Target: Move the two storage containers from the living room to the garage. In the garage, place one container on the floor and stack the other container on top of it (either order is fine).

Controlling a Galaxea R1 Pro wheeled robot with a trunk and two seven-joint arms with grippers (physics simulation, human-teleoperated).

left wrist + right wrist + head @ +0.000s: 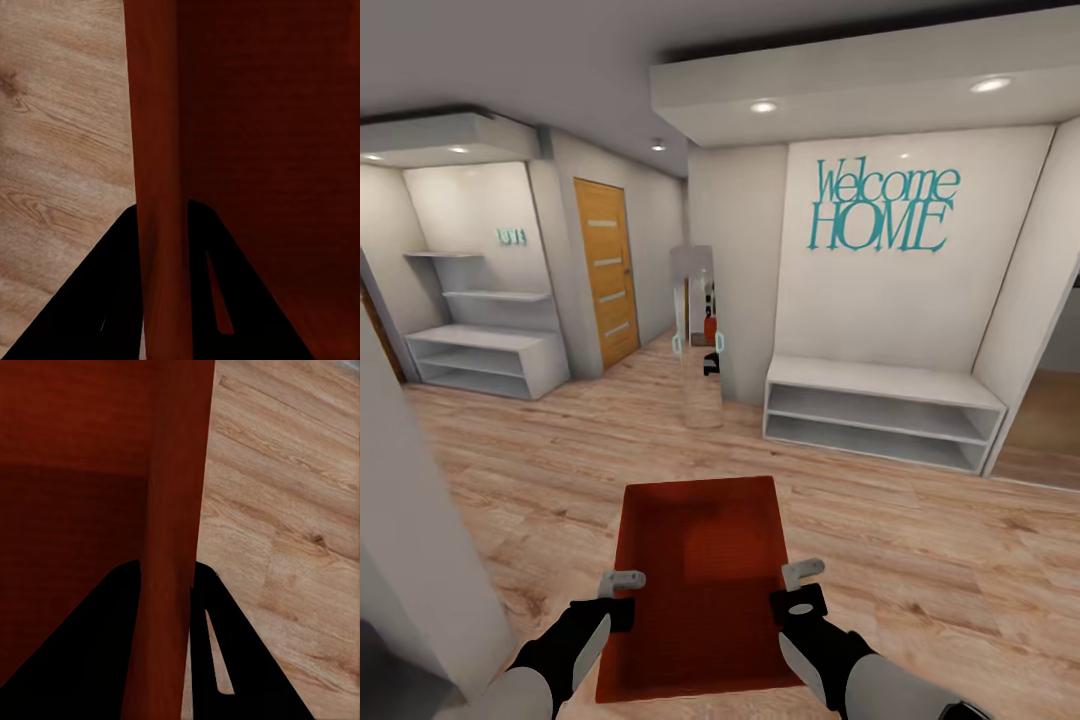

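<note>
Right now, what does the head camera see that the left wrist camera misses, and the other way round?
Head view alone: the Welcome HOME sign, a white bench, a wooden door, and both hands, left hand and right hand, on the bin's side walls. Left wrist view alone: its fingers straddling the bin's thin wall up close. Shared: the bin and plank floor.

The storage container point(700, 590) covers the floor beneath it, and its near end runs close to the head view's lower edge. In each wrist view the container wall point(159, 180) is cut off by the frame, and both black fingers point(90, 660) run out of the picture. The small teal lettering point(511, 237) in the left alcove is too small to read. What the narrow mirror point(698, 330) reflects is too small to identify.
</note>
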